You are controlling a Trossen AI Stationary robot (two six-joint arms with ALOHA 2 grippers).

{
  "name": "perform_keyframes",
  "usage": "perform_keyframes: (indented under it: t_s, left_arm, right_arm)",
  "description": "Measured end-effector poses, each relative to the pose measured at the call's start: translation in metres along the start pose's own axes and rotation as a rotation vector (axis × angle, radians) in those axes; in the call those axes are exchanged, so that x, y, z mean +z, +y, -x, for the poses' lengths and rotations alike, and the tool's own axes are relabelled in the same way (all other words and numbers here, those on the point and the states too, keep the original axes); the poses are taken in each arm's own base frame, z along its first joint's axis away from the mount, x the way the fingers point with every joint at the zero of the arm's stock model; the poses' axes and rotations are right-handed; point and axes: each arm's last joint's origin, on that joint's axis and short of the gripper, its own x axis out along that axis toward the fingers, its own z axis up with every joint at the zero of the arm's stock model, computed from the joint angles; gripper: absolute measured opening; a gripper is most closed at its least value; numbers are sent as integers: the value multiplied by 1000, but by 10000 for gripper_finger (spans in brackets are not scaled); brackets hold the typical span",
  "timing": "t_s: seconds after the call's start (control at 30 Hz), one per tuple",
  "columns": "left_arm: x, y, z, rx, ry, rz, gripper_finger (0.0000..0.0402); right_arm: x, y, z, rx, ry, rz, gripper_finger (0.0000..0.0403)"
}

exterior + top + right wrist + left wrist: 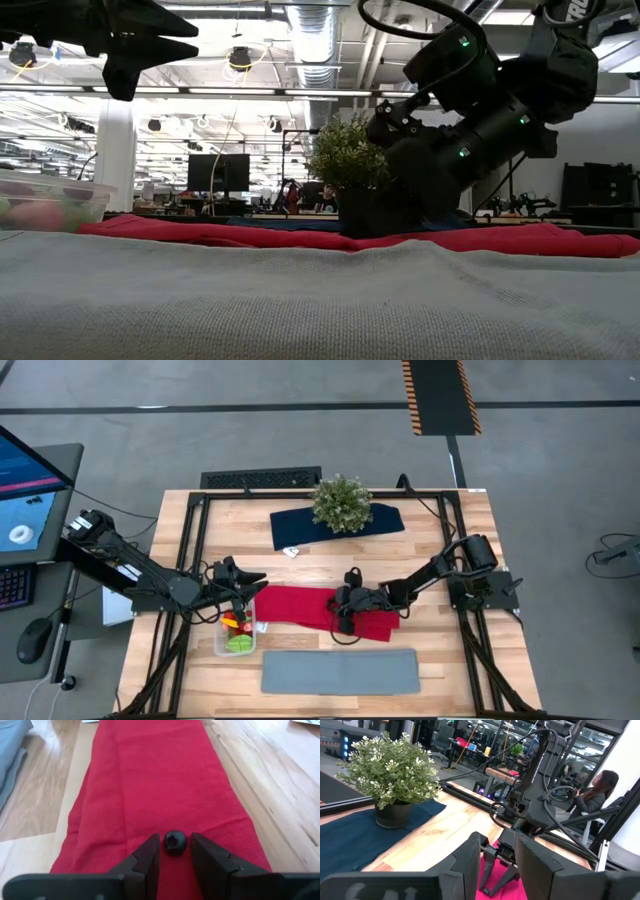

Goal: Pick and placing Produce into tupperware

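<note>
On the red cloth point(160, 785) in the middle of the table point(440, 570), the right gripper point(175, 851) is low down, with a small dark berry point(175, 841) right between its two fingertips. The fingers sit close on each side of the berry, but it is hard to tell if they are squeezing it yet or just about to. So this looks like the picking step for the berry.

Over by the table's left side, the tupperware point(238, 635) already has some produce point(237, 630) in it, with green, yellow and red bits showing. The left gripper point(248, 592) hangs well above the tupperware. Its fingers stand a little apart with nothing seen between them.

Next, the right gripper likely needs a firm hold on the berry. The berry is round and tiny, so it could roll or pop out. Then it has to be lifted and carried over to the tupperware, where the left gripper may be in the way.
</note>
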Motion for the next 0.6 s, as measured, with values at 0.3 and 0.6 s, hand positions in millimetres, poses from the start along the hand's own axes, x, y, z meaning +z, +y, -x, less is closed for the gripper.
perform_keyframes:
  t_s: [0.3, 0.6]
  left_arm:
    - [0, 0, 0, 0, 0, 0, 110]
    - [0, 0, 0, 0, 0, 0, 110]
  right_arm:
    - [0, 0, 0, 1, 4, 3, 134]
    - [0, 4, 3, 8, 10, 21, 134]
